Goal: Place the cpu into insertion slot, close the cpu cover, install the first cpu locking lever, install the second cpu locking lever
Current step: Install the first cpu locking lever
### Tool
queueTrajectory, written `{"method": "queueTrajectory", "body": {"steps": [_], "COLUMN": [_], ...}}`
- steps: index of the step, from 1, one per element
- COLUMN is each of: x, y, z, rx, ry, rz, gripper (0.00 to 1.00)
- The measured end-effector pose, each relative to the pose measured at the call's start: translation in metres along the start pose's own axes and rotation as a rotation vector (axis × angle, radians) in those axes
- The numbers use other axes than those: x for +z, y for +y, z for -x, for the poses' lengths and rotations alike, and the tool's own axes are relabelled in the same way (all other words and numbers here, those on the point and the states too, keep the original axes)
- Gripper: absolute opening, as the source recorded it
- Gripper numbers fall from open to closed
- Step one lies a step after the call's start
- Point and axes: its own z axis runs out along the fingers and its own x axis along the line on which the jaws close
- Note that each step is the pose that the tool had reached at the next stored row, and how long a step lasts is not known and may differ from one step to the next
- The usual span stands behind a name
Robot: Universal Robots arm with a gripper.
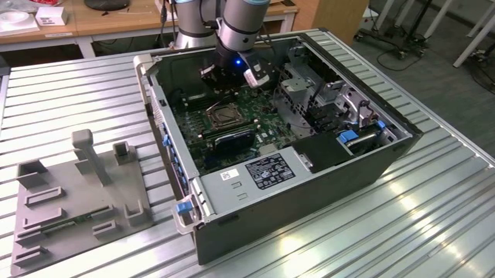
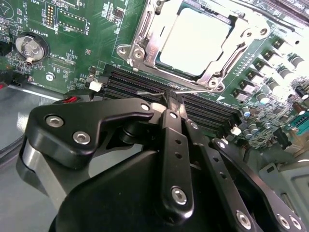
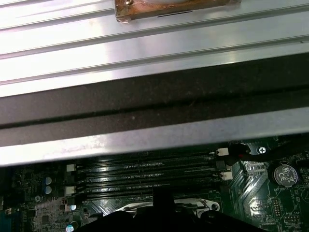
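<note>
In the boxy dark case [image 1: 309, 191], over the green circuit board [image 2: 72, 58], the matte black gripper [image 2: 173, 99] has its fingers pinched narrow at a thin wire lever [image 2: 150, 93]. The silvery windowed cpu cover [image 2: 145, 43] frames the pale square cpu [image 2: 193, 38] in the insertion slot [image 1: 224, 116].

An open black metal computer case [image 1: 309, 202] is lying on the ribbed silver tabletop [image 1: 77, 92], a grey plastic fixture plate [image 1: 69, 202] sitting beside it. Inside, a round silver coin battery [image 2: 30, 46] is sitting on the green circuit board [image 2: 77, 67].
</note>
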Motion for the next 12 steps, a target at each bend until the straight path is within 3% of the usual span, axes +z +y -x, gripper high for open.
{"method": "queueTrajectory", "body": {"steps": [12], "x": [0.0008], "y": [0.0025], "z": [-0.0029], "rx": [0.000], "ry": [0.0000], "rz": [0.0001], "gripper": [0.11]}}
